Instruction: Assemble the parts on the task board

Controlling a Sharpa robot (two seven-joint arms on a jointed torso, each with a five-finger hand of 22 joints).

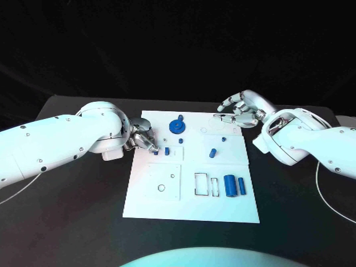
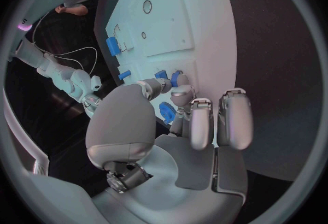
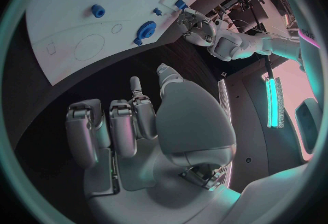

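Note:
The white task board (image 1: 192, 203) lies in the middle of the black table. A blue gear (image 1: 177, 125) stands near its far edge, and small blue parts (image 1: 212, 152) are scattered across the middle. Two blue cylinders (image 1: 235, 186) lie side by side at the near right. My left hand (image 1: 142, 138) is at the board's left edge. Its fingertips pinch a small blue part (image 2: 176, 77), with another small part (image 2: 161, 74) just beside it. My right hand (image 1: 242, 108) hovers over the board's far right corner, fingers nearly closed and holding nothing. The right wrist view shows the gear (image 3: 145, 29) and my left hand (image 3: 194, 24).
The board has drawn rectangular outlines (image 1: 203, 184) and a round hole (image 1: 161, 188) in its near half. A thin white cable (image 1: 326, 194) curves over the table to the right of the board.

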